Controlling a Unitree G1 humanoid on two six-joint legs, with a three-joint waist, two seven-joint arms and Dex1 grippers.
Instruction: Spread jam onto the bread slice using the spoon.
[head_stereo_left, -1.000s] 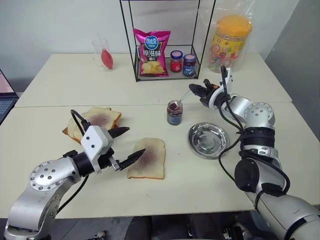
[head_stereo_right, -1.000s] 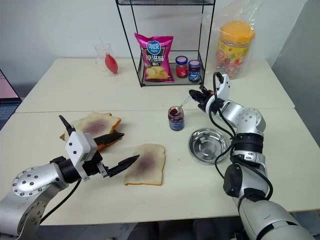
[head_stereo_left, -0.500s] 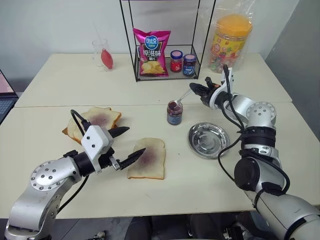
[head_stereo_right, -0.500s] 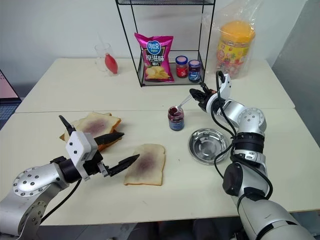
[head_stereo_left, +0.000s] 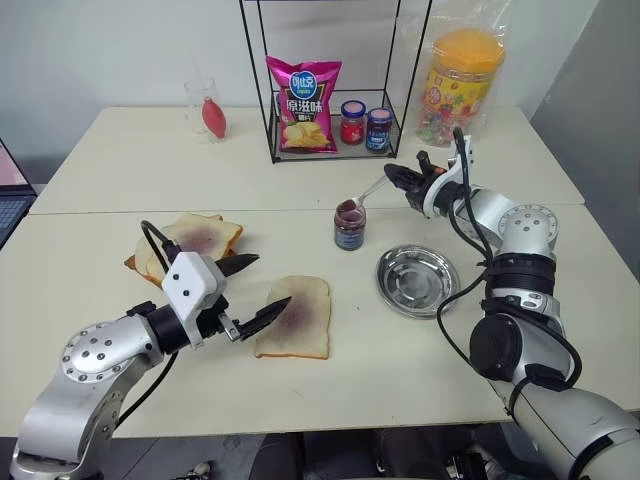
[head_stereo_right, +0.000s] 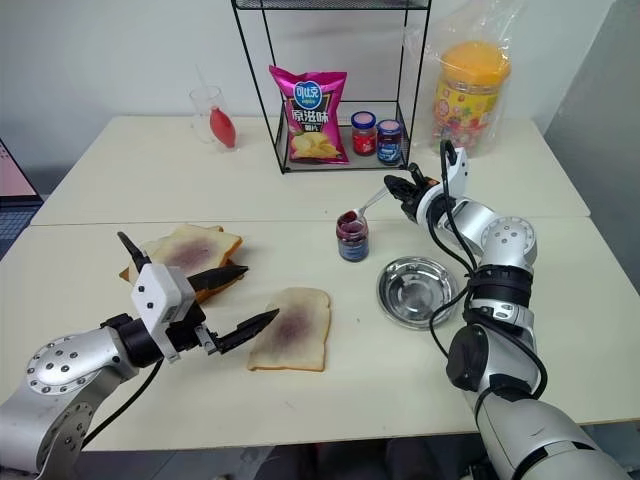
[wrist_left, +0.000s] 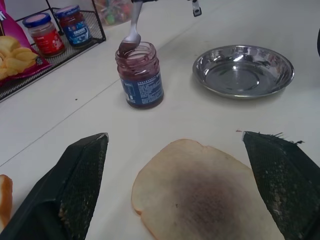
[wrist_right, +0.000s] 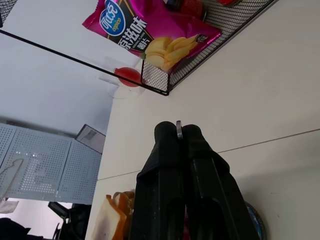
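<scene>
Right now, in the left eye view, the right gripper (head_stereo_left: 408, 180) sits right of centre in the upper half, pinched tight on the handle of the spoon (head_stereo_left: 368, 193), whose bowl dips into the mouth of the open jar of jam (head_stereo_left: 349, 224). The step looks like scooping: I'd turn the bowl up before lifting, so the load stays level, and clear the glass rim without nudging the jar. The bread slice (head_stereo_left: 295, 315) lies lower centre, already smeared purplish in its middle.

Across in the right eye view, the left gripper (head_stereo_right: 236, 300) hangs at lower left, jaws spread wide and holding nothing, one finger tip at the slice's near edge; whether it touches I cannot tell. A steel dish (head_stereo_right: 418, 291) sits right of the bread, a stack of slices (head_stereo_right: 188, 253) at mid left.

From the left wrist view, the spoon bowl rests at the jar's opening at upper centre, with the bread at bottom centre.

Lastly, the right wrist view shows a pale table (wrist_right: 260, 100), a wire rack (wrist_right: 150, 80) holding a chip bag (wrist_right: 145, 32), and a white wall.
</scene>
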